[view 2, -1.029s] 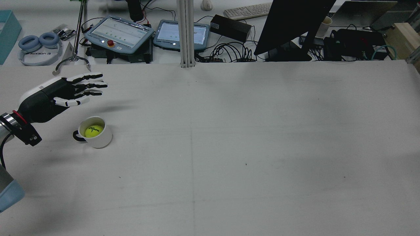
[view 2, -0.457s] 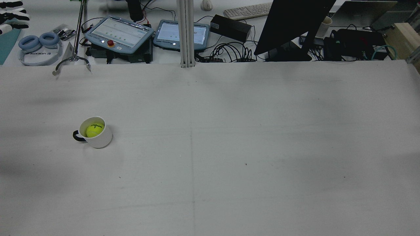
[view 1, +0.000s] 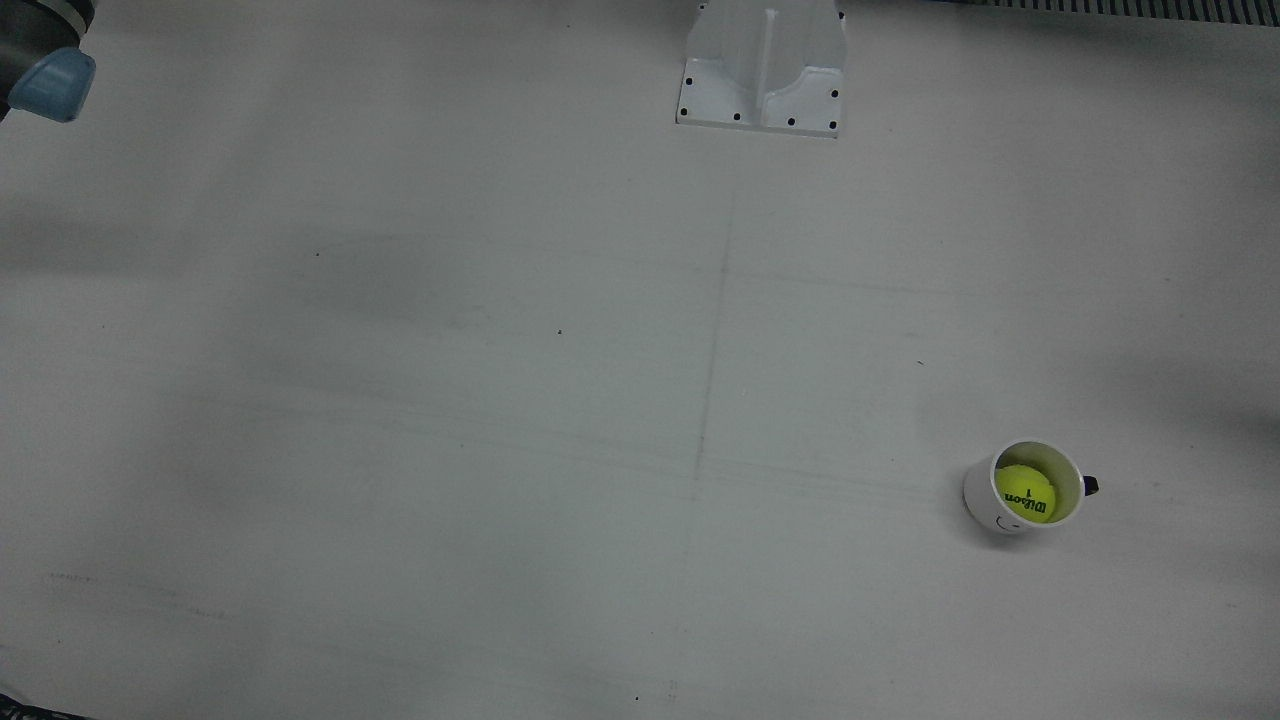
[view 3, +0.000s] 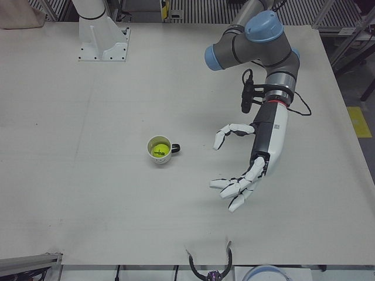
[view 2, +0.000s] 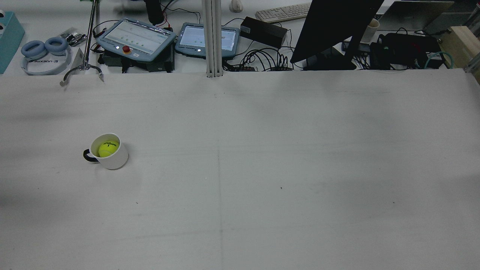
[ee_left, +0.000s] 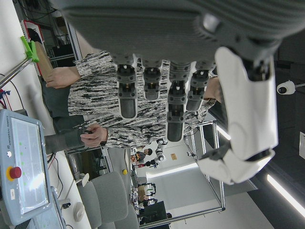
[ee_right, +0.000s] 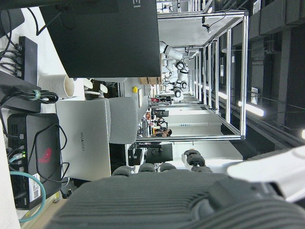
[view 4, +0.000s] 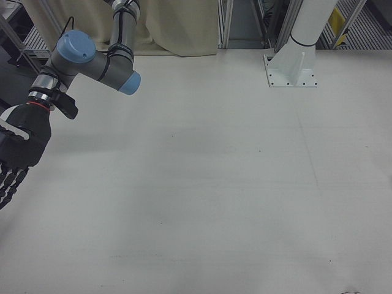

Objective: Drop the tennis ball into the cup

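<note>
A white cup (view 2: 112, 159) with a dark handle stands on the left half of the table. A yellow tennis ball (view 2: 108, 148) lies inside it. Cup (view 1: 1000, 500) and ball (view 1: 1027, 494) also show in the front view, and the cup (view 3: 159, 150) in the left-front view. My left hand (view 3: 258, 155) hangs open and empty above the table, well apart from the cup, fingers (ee_left: 157, 90) spread. My right hand (view 4: 21, 144) is open and empty at the far side of the table, fingers pointing about level. Neither hand shows in the rear view.
Arm pedestals (view 1: 762, 65) (view 3: 102, 35) stand at the robot's edge of the table. Beyond the table's far edge are two teach pendants (view 2: 137, 39), a dark monitor (view 2: 333, 26), cables and headphones (view 2: 45, 48). A person stands there in the left hand view (ee_left: 86, 90).
In the rear view my left hand was behind the cup, then rose away to the far left and left that view. The ball has stayed in the cup.
</note>
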You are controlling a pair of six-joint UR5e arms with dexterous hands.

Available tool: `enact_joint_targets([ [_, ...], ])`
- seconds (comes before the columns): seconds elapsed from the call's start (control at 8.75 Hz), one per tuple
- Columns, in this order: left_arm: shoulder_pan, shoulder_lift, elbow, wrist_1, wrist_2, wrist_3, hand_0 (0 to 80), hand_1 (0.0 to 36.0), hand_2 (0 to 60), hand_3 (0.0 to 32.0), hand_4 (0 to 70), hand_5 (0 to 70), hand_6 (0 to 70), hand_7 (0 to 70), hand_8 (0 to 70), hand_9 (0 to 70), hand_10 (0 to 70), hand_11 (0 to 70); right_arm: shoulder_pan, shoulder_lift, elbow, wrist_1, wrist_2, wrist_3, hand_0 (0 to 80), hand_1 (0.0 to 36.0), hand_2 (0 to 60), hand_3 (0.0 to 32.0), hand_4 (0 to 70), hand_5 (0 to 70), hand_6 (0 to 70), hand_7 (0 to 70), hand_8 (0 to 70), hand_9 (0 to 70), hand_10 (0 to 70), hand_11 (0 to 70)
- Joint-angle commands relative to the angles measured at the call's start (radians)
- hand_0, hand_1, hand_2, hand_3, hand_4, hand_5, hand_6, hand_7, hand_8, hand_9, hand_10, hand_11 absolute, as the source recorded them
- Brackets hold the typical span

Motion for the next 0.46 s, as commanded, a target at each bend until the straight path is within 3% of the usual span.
enact_joint_targets([
  [0.0,-0.002,0.017,-0.001,0.0,-0.001,-0.006,54.6,24.6,37.6,0.0,20.1,16.7,50.2,17.3,17.4,12.7,17.8,27.9,0.0,0.001,0.0,0.0,0.0,0.001,0.0,0.0,0.0,0.0,0.0,0.0,0.0,0.0,0.0,0.0,0.0,0.0],
  [0.11,-0.002,0.017,0.0,-0.001,-0.001,-0.006,54.8,25.1,35.6,0.0,19.6,15.3,41.8,18.8,15.8,13.1,18.0,28.1,0.0,0.001,0.0,0.0,0.0,-0.001,0.0,0.0,0.0,0.0,0.0,0.0,0.0,0.0,0.0,0.0,0.0,0.0],
  [0.23,-0.002,0.018,0.008,-0.009,-0.001,-0.006,54.6,25.0,35.5,0.0,19.7,14.8,39.7,19.2,15.3,13.1,18.1,28.4,0.0,0.0,0.0,0.0,0.0,0.001,0.0,0.0,0.0,0.0,0.0,0.0,0.0,0.0,0.0,0.0,0.0,0.0],
  [0.34,-0.002,0.023,0.008,-0.012,-0.001,-0.006,54.4,24.8,36.5,0.0,20.0,15.6,44.0,18.8,16.3,13.2,18.2,28.5,0.0,0.0,0.0,0.0,0.0,-0.001,0.0,0.0,0.0,0.0,0.0,0.0,0.0,0.0,0.0,0.0,0.0,0.0],
])
